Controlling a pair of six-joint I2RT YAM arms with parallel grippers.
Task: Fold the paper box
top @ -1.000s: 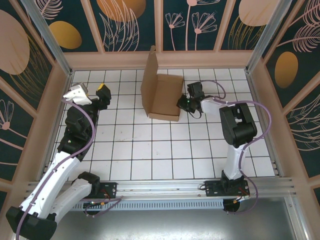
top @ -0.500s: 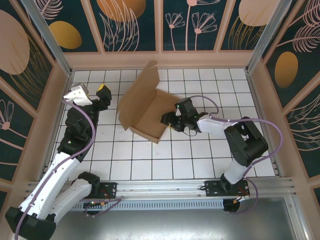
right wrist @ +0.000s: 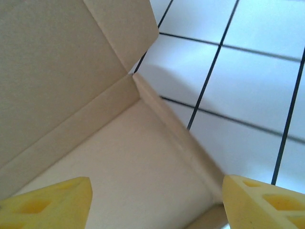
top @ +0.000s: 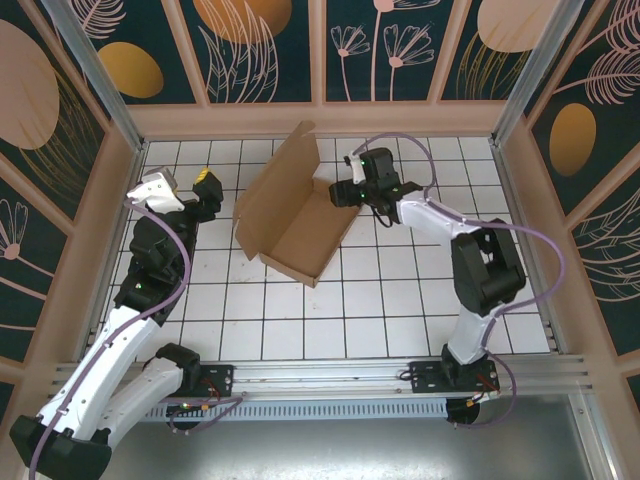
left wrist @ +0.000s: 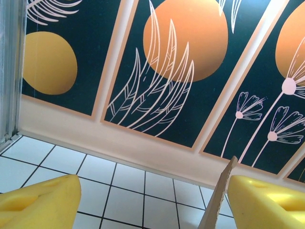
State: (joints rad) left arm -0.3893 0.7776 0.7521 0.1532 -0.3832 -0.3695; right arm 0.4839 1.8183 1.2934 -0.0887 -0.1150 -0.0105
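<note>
Box (top: 298,228) far-rt edge just under spread right claw (top: 345,192).

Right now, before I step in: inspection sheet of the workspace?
Surface: white tiled table, black grid lines.
Job's things: paper box, brown cardboard, open, one large flap raised, resting on the table.
Clutter: nothing seen.
Claws: left claw open, empty, off to the box's left; right claw open, over the box's far right corner, holding nothing.
Cables: purple cables looping along both arms.
Surroundings: floral wall panels; metal rail at the near edge.
</note>
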